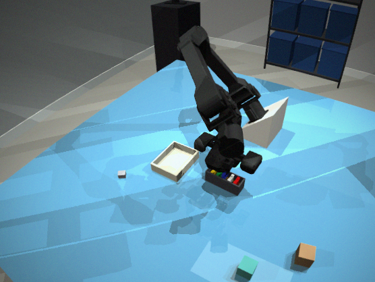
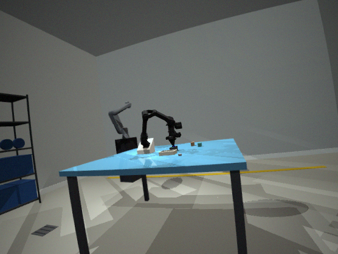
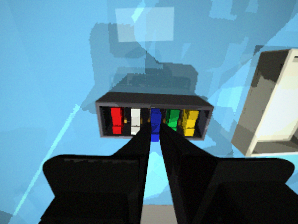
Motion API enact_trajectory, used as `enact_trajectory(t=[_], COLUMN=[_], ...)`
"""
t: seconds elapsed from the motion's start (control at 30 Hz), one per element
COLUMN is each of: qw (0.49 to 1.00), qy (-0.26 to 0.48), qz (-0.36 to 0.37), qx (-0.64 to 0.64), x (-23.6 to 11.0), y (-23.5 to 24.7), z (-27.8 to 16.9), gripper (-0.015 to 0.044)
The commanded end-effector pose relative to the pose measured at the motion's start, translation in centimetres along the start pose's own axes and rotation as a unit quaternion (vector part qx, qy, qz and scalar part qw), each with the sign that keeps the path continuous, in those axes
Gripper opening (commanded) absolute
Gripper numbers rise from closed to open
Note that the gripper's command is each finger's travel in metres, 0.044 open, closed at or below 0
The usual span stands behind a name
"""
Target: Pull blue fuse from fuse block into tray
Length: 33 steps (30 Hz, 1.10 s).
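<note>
The blue fuse (image 1: 224, 175) (image 2: 173, 146) (image 3: 155, 118) is between the fingertips of my gripper (image 2: 172, 144) (image 3: 154, 126), which is shut on it. It shows above the dark fuse block (image 1: 220, 185) (image 2: 175, 149) (image 3: 155, 99); whether its lower end is out of its slot I cannot tell. The red fuse (image 1: 237, 180) (image 3: 116, 120) and white fuse (image 1: 231, 178) (image 3: 135, 118) sit in the block on one side, the green fuse (image 1: 219, 174) (image 3: 173, 120) and yellow fuse (image 1: 213, 172) (image 3: 190, 120) on the other. The cream tray (image 1: 163, 173) (image 2: 168, 153) (image 3: 256, 95) lies beside the block.
A small grey block (image 1: 121, 174) lies beyond the tray. A teal cube (image 1: 247, 266) (image 2: 199, 144) and an orange cube (image 1: 305, 255) (image 2: 193, 144) stand apart from the fuse block. A white wedge-shaped box (image 1: 263, 133) (image 2: 146, 150) stands by the arm's base.
</note>
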<state>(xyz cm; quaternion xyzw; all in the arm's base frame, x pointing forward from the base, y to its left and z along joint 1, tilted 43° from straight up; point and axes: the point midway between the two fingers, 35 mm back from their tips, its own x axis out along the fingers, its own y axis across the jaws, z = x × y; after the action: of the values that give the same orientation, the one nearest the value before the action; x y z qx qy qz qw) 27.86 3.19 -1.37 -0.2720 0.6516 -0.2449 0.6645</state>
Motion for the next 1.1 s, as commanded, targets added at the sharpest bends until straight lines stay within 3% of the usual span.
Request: enact_trajectory(t=[0.0, 1.07], qw=[1.000, 1.000], qy=[0.000, -0.001], qz=[0.001, 0.001], qx=[0.001, 0.000], x=[-0.3, -1.9], y=[0.1, 0.1], z=[0.0, 0.0], gripper=[0.0000, 0.0000])
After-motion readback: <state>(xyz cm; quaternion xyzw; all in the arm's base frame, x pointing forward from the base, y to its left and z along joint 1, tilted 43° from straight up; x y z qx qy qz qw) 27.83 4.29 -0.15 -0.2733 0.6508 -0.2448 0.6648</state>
